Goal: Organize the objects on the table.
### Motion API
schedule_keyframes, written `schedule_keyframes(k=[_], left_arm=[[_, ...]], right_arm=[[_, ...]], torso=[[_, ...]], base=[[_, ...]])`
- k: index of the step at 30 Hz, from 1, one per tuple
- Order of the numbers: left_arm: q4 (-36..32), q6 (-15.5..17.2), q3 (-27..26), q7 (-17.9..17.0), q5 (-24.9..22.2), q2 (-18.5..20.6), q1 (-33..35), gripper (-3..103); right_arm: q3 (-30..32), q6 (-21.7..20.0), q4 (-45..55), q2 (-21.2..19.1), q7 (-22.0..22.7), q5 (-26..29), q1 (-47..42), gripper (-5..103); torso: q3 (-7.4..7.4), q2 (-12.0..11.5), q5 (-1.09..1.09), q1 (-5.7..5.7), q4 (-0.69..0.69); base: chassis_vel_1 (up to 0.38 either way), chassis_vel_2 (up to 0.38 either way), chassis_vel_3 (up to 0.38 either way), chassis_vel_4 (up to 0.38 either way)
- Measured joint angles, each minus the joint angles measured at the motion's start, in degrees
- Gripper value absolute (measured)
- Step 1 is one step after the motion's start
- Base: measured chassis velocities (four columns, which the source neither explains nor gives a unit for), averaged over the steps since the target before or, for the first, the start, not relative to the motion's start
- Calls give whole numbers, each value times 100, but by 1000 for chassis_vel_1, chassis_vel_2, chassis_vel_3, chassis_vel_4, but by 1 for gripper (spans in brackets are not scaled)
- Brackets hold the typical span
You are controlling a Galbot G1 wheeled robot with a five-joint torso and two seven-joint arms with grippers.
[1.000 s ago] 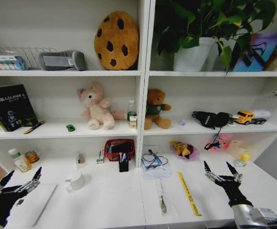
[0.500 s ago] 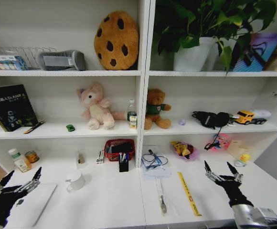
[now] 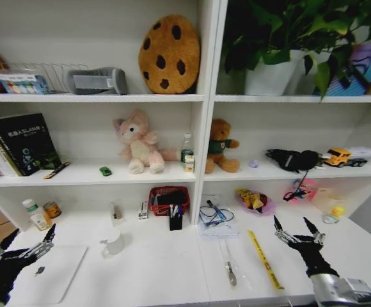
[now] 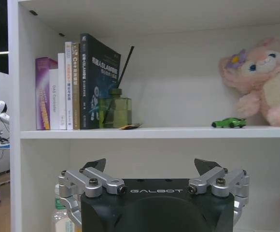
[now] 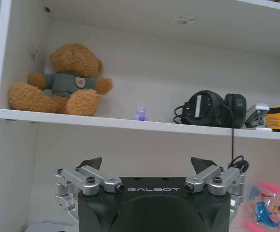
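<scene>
The left gripper [image 3: 27, 241] hovers at the near left corner of the tabletop [image 3: 153, 272], fingers spread and holding nothing, directly above the closed silver laptop [image 3: 45, 275] that lies flat at that corner. Behind the laptop, against the back wall, a clear bottle [image 3: 33, 214] and a small jar [image 3: 52, 209] stand side by side. On the shelf above, dark books [image 3: 20, 142] lean at the left, a pen [image 3: 56, 170] lies just beside them, and the green toy car [image 3: 105, 171] sits near the pink plush toy [image 3: 136, 141]. The left wrist view shows the same car [image 4: 228, 123] on the shelf edge, just beside the plush toy [image 4: 263, 79]. A white mug [image 3: 113, 242] stands on the tabletop right of the laptop. A red basket [image 3: 169, 199] sits at the back centre, with a black pen holder [image 3: 175, 219] just in front of it. A green-labelled bottle [image 3: 187, 153] stands on the shelf between the plush toy and a brown teddy bear [image 3: 221, 146]. A yellow ruler [image 3: 264, 258] lies on the tabletop right of centre. The right gripper [image 3: 297, 230] hovers above the near right part of the tabletop, fingers spread and empty.
</scene>
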Motion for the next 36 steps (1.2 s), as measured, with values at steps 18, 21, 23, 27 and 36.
schedule_keyframes(k=[18, 21, 23, 27, 36], left_arm=[[0, 1, 1, 1, 0, 0, 0, 100], [0, 0, 0, -4, 0, 0, 0, 100], [-1, 0, 0, -1, 0, 0, 0, 100], [0, 0, 0, -5, 0, 1, 0, 100], [-1, 1, 0, -1, 0, 0, 0, 100]], right_arm=[[-4, -2, -6, -1, 0, 0, 3, 100], [-4, -2, -6, -1, 1, 0, 3, 100], [-5, -2, -6, -1, 1, 0, 3, 100], [-5, -1, -6, -1, 0, -1, 3, 100], [-4, -1, -8, -2, 0, 0, 5, 100]], torso=[[1, -1, 1, 1, -1], [0, 0, -4, 1, 0], [1, 0, 4, 1, -1], [0, 0, -9, 1, -1], [2, -2, 5, 2, -1]], base=[[267, 275, -268, -269], [270, 263, -250, -265], [227, 241, -251, -263], [181, 208, -227, -191], [30, 4, 4, -33]])
